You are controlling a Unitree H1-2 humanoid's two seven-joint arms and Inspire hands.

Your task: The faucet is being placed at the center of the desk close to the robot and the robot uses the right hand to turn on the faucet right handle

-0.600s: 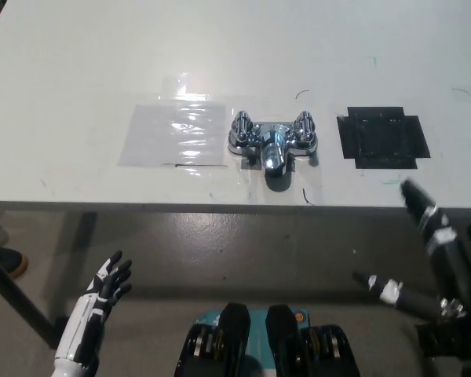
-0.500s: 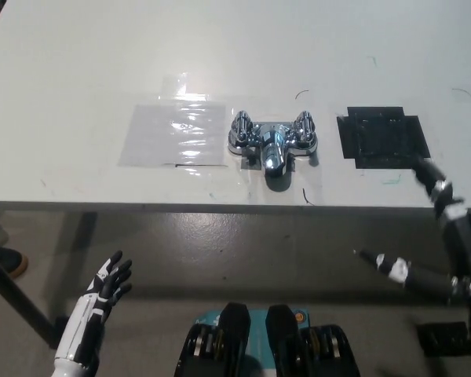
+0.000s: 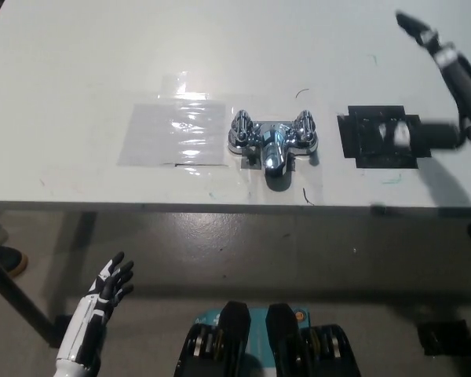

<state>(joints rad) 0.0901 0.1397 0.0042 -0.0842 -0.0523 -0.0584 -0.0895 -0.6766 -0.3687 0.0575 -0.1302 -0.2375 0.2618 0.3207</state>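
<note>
Well, down at my far left, below the near edge of the desk [image 3: 78, 63], my white left hand [image 3: 102, 292] rested with its fingers spread and nothing in it, taking no part in the job. Above it on the white desktop lay a glossy clear sheet [image 3: 177, 133], flat against the surface. Just to the right of that stood the chrome faucet [image 3: 273, 141], at the middle of the desk and close to my edge, its spout [image 3: 273, 159] pointing toward me between two knobs. The left handle [image 3: 242, 126] and the right handle [image 3: 304, 126] both stood free, with nothing touching them. Further right, a little apart from the faucet, was a square patch of black tape [image 3: 369, 140].

My black right hand [image 3: 465, 102] hung over the right side of the desk, past that patch and well apart from the faucet. Its fingers [image 3: 422, 36] were splayed, one stretched toward the far side and another blurred over the tape, and they gripped nothing.

I judged this to be the approach, with the turn itself not yet begun. The next move called for carrying the hand left and nearer to me, lowering it over the right handle, and closing around the knob without knocking the spout. Which way the handle opened I could not tell.
</note>
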